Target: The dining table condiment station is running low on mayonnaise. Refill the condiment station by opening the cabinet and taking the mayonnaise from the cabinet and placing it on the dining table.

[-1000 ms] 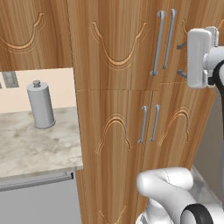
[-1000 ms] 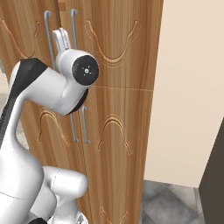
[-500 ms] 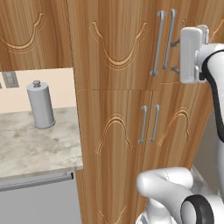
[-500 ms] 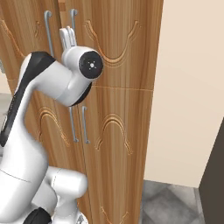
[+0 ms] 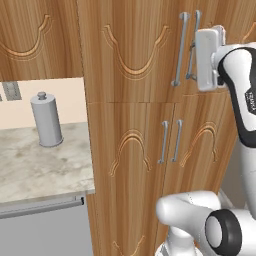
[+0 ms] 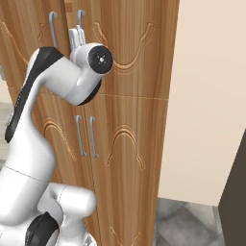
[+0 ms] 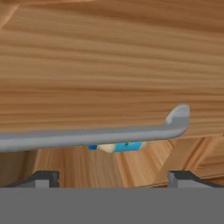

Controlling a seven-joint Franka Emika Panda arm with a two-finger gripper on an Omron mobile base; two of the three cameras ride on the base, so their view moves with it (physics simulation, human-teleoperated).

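Observation:
The tall brown cabinet (image 5: 130, 50) (image 6: 129, 43) faces me, with two long grey bar handles on its upper doors. My gripper (image 5: 191, 61) (image 6: 77, 36) is up against the right upper handle (image 5: 197, 25). In the hand view that handle (image 7: 87, 136) runs across the frame just above my fingertips (image 7: 46, 177), which stand wide apart and open along its length. Past the door's edge a gap shows the cabinet's inside. There a bit of the mayonnaise (image 7: 124, 146) peeks out behind the bar, with its blue lid and cream body. The dining table is out of view.
A grey canister (image 5: 46, 120) stands on the marbled counter (image 5: 40, 170) left of the cabinet, above a grey appliance front (image 5: 45, 230). The lower doors (image 5: 130, 160) carry shorter handles (image 5: 170, 142). A beige wall (image 6: 211, 96) is right of the cabinet.
The hand has moved in toward the upper door handles, leftward in the left base view, and now sits against the right handle.

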